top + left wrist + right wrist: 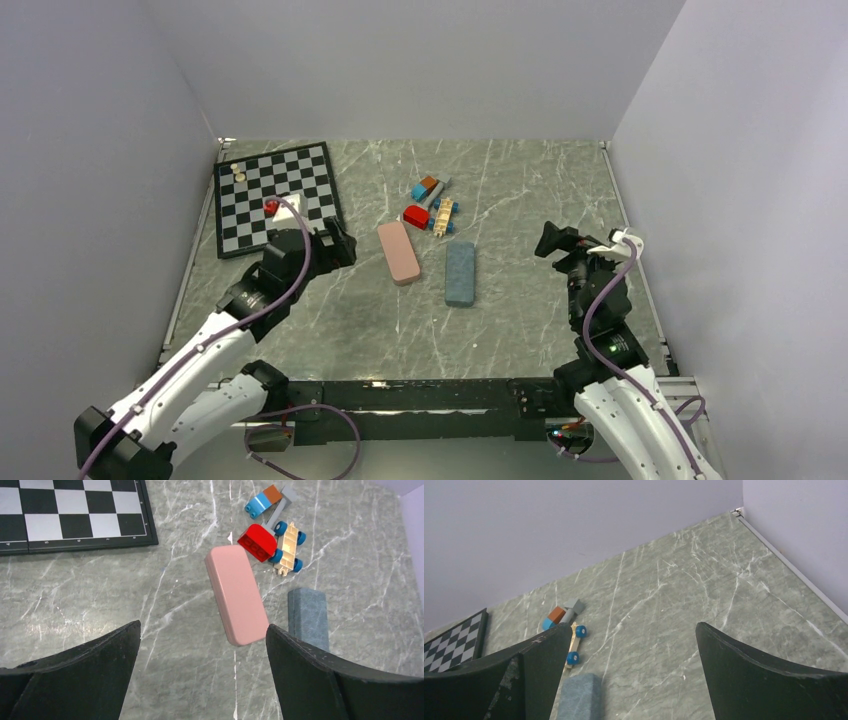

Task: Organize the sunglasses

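Observation:
No sunglasses show in any view. A pink oblong case [398, 251] and a slate-blue oblong case [460, 272] lie shut side by side mid-table; both show in the left wrist view, pink [236, 595] and blue [308, 617]. The blue case's end shows in the right wrist view [578, 697]. My left gripper [338, 245] is open and empty, left of the pink case, above bare table [202, 630]. My right gripper [550, 240] is open and empty, right of the blue case [631, 632].
A chessboard [275, 195] with a few pieces lies at the back left. Toy blocks and a small wheeled toy car [443, 215] lie just behind the cases, with a red block [416, 216] next to the pink case. Walls enclose the table on three sides.

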Action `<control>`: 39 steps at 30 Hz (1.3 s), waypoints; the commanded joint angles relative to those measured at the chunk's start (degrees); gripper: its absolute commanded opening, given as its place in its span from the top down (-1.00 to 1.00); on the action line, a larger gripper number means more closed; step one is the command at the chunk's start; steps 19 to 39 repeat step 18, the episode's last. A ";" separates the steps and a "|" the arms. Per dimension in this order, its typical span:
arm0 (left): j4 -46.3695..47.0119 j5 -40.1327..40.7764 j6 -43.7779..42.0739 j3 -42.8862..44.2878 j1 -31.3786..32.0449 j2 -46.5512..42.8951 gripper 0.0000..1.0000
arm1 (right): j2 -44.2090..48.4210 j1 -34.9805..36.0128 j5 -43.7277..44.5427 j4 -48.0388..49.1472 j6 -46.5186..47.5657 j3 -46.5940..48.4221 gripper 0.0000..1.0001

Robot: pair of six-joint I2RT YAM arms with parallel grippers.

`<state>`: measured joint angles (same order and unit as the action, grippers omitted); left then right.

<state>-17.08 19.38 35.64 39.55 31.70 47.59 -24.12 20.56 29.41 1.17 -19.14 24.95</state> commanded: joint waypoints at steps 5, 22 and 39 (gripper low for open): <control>6.07 -0.06 -0.16 -1.53 -0.26 -6.31 -0.99 | 2.61 0.01 -1.01 3.53 1.54 -0.32 -0.99; 4.56 -0.55 -0.22 -0.03 -0.30 -4.46 -0.99 | -1.23 0.01 0.63 4.49 0.20 0.90 -0.99; 4.56 -0.55 -0.22 -0.03 -0.30 -4.46 -0.99 | -1.23 0.01 0.63 4.49 0.20 0.90 -0.99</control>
